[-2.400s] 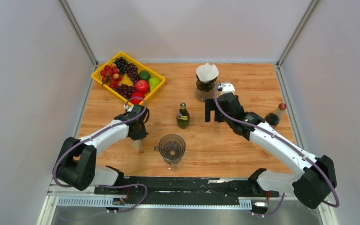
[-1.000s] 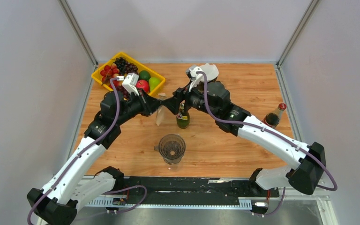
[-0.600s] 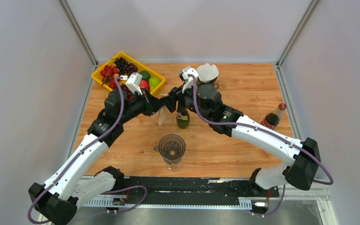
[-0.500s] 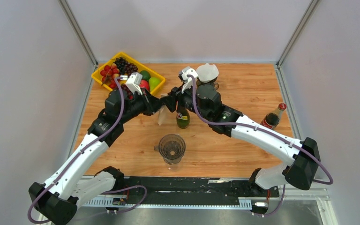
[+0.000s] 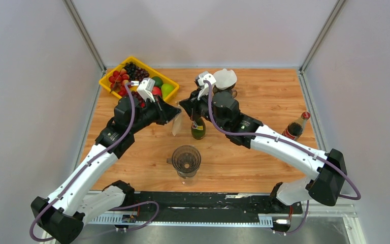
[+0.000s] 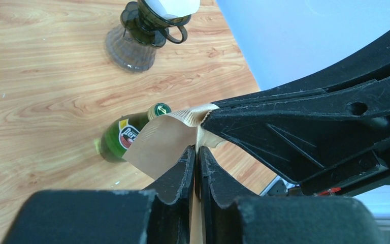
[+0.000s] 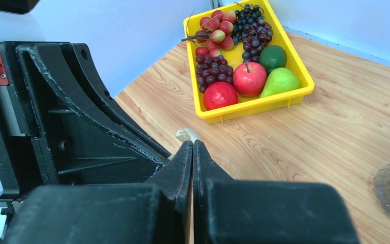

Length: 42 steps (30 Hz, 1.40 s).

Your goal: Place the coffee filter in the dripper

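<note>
Two end effectors pinch one brown paper coffee filter (image 5: 176, 125) in the air, over the middle of the wooden surface (image 5: 264, 91) and just left of a green Perrier bottle (image 5: 198, 127). The filter is tan and flattened, with a crimped seam along one edge. The left end effector (image 5: 171, 115) is clenched on its lower part. The right end effector (image 5: 185, 105) is clenched on the ruffled top corner.

From the left wrist, the filter fans out past the closed fingers, partly covering the bottle, and the right arm's black fingers meet at its seam. From the right wrist, only a small ruffled tip pokes beyond the shut fingers. The right arm's own fingers block most of the rest.

Only the top view shows the glass dripper (image 5: 186, 160), standing toward the near edge, well below the filter. A second dark dripper (image 5: 223, 91) topped with a white filter stands by the far edge. A yellow fruit tray (image 5: 105, 81) sits at the far left corner, and a red-capped dark bottle (image 5: 297, 124) near the right edge.
</note>
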Motion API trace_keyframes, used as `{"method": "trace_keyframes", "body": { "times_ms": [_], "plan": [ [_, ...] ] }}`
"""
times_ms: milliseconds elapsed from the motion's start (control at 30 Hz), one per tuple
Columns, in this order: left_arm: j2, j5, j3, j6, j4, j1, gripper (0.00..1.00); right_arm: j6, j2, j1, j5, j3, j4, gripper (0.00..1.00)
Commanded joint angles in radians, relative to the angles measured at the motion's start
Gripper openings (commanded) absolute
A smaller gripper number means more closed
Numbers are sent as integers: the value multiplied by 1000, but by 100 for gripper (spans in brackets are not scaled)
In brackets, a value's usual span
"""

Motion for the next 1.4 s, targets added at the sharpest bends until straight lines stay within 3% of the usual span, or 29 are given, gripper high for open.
{"method": "trace_keyframes", "body": {
  "times_ms": [0,200,233,333,367,433,600,700,1033,1367],
  "plan": [
    [-6,16,44,-3,49,-5,17,11,-6,6,22,49,34,0],
    [-20,8,43,17,35,-6,51,3,-29,5,26,50,36,0],
    [-29,7,43,21,31,-6,62,-1,-35,5,24,49,36,0],
    [-57,5,35,46,20,-5,80,-18,-50,4,19,46,24,0],
    [-76,-4,32,52,7,-5,94,-24,-57,3,19,45,14,0],
    [-110,-30,22,79,-15,-6,99,-29,-79,-5,-12,38,-4,0],
    [-202,-126,-1,182,-105,-5,100,-21,-161,-51,-192,14,-96,0],
    [-238,-121,-39,268,-92,-2,100,13,-226,-125,-400,-20,-139,0],
    [-145,289,-88,482,130,0,100,-4,-340,-209,-817,-62,-189,0],
    [-65,548,-77,551,237,0,100,-20,-320,-209,-867,-37,-227,0]
  ]
}}
